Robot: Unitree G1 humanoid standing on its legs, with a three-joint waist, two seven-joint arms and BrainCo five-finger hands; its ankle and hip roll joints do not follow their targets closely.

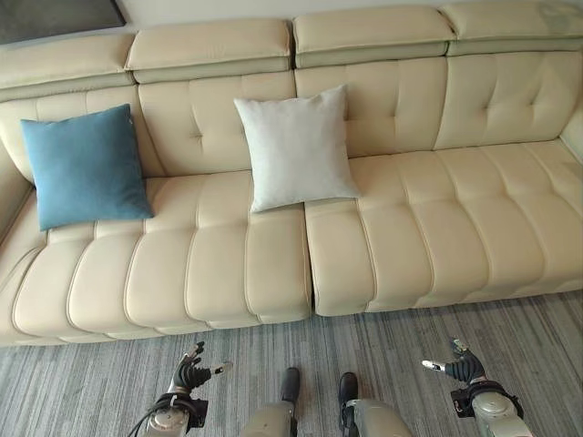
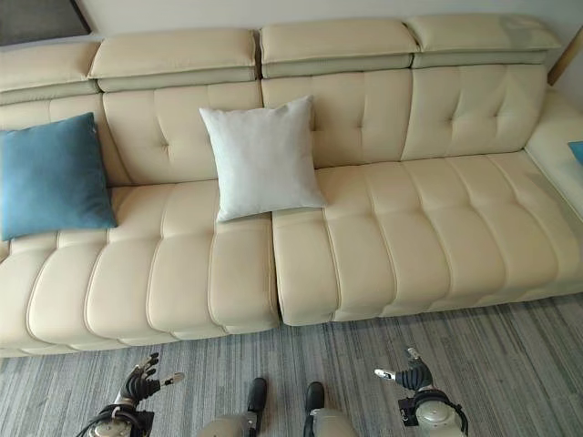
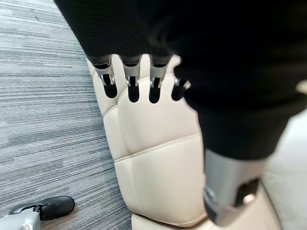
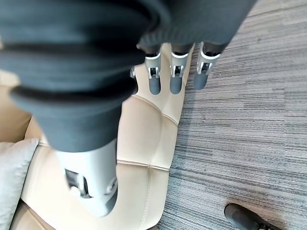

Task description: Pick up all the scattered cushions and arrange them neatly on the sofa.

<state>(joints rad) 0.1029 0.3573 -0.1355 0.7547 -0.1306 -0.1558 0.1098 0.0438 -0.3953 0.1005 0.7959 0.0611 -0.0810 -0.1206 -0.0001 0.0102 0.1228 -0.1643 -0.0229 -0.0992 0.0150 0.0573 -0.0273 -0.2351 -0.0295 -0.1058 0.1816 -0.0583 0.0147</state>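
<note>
A blue cushion (image 1: 86, 167) leans upright against the backrest at the left end of the cream sofa (image 1: 437, 228). A pale grey cushion (image 1: 294, 147) stands against the backrest near the sofa's middle seam, and its edge (image 4: 12, 177) appears in the right wrist view. A sliver of another blue cushion (image 2: 576, 150) lies on the sofa's right wing. My left hand (image 1: 189, 373) hovers low over the carpet in front of the sofa, fingers (image 3: 132, 81) relaxed and holding nothing. My right hand (image 1: 463, 366) hangs likewise at the lower right, open and empty, fingers (image 4: 175, 76) straight.
Grey striped carpet (image 1: 383, 350) runs along the sofa's front edge. The sofa's right half is bare seat. A dark panel (image 1: 55, 16) hangs on the wall at the top left.
</note>
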